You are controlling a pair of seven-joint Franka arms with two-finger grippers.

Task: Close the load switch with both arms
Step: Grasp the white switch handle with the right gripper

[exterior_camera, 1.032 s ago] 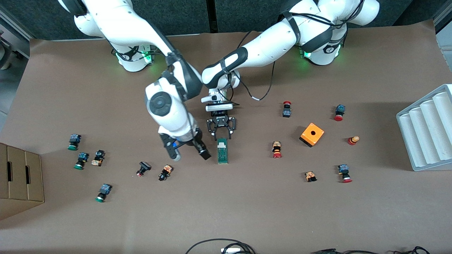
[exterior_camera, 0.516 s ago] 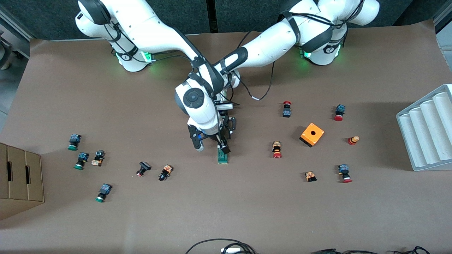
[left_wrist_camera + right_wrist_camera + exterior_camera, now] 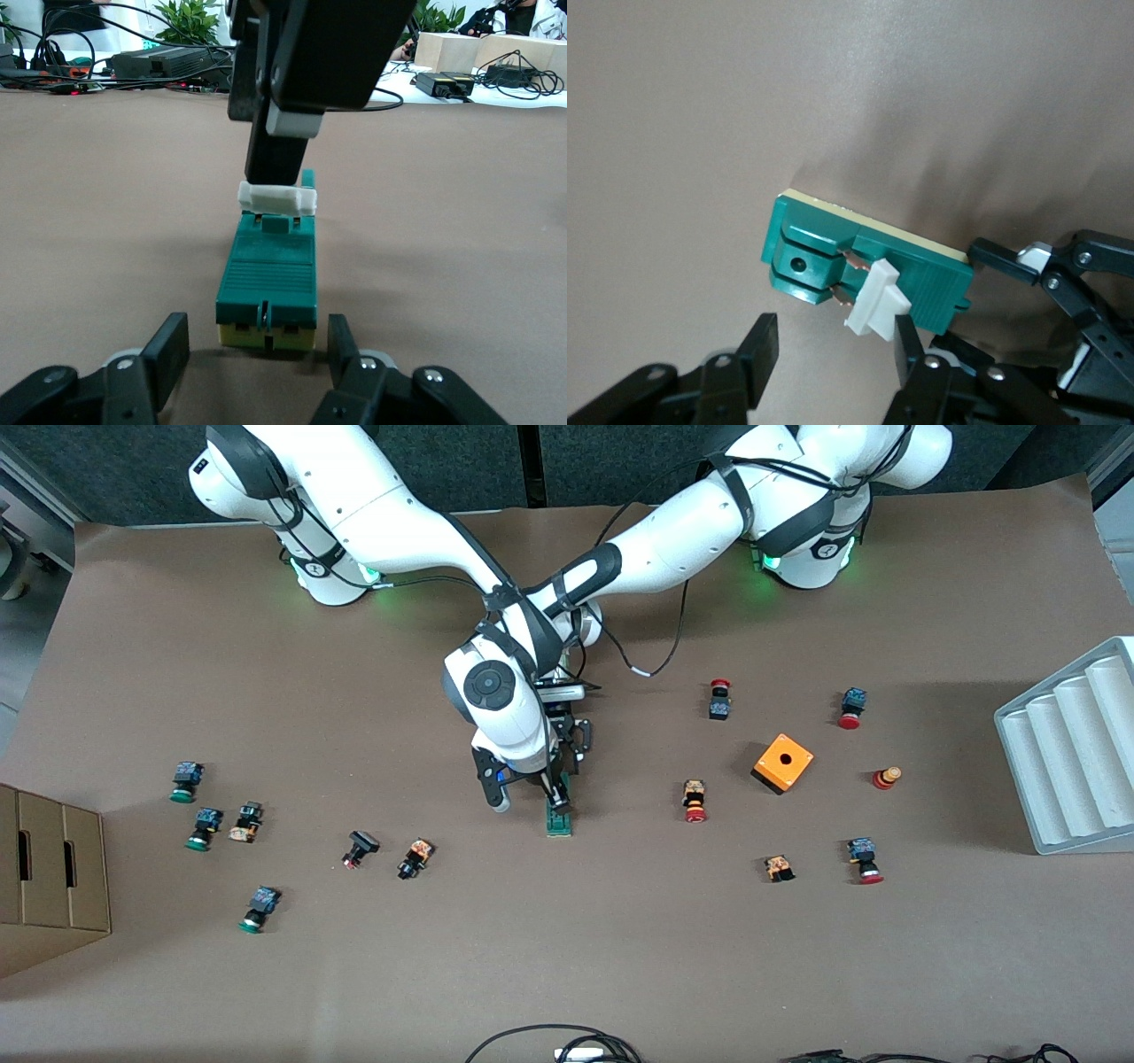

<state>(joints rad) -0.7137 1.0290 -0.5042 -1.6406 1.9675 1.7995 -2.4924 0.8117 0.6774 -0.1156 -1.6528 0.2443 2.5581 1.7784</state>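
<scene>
Brown paper covers your table [image 3: 620, 957], and the narrow dark-green load switch [image 3: 558, 820] lies flat near its middle. Your left gripper [image 3: 257, 359] is open at the switch's end facing the arm bases. Your right gripper [image 3: 833, 354] stands over it with jaws apart, one finger [image 3: 276, 150] touching the small white end piece [image 3: 277, 198].

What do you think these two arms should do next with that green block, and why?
Probably press down: the left gripper is open at one end of the load switch, and one finger of the right gripper touches its raised white lever. Pushing that lever flat should close the switch.
</scene>
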